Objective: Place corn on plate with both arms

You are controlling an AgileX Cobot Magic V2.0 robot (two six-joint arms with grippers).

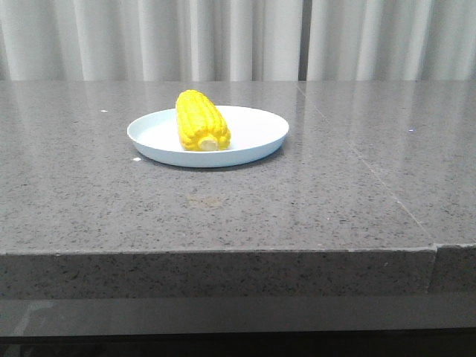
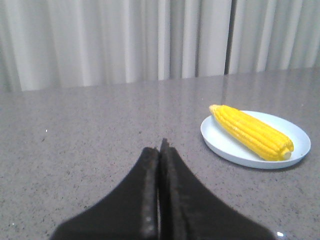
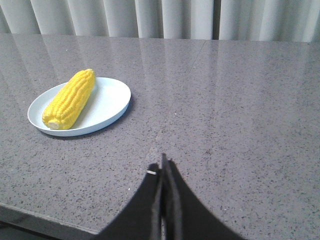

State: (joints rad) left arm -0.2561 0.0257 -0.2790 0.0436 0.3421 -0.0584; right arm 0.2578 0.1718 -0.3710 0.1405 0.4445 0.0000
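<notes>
The yellow corn (image 1: 201, 120) lies on the pale blue-white plate (image 1: 260, 126) near the middle of the grey table, its pale stub end toward the front. It also shows in the left wrist view (image 2: 251, 131) on the plate (image 2: 225, 145), and in the right wrist view (image 3: 70, 98) on the plate (image 3: 110, 97). My left gripper (image 2: 161, 147) is shut and empty, well back from the plate. My right gripper (image 3: 161, 165) is shut and empty, also apart from the plate. Neither gripper shows in the front view.
The grey speckled stone table (image 1: 349, 193) has a front edge close to the camera and a seam running down its right part. Pale curtains (image 1: 223, 37) hang behind the table.
</notes>
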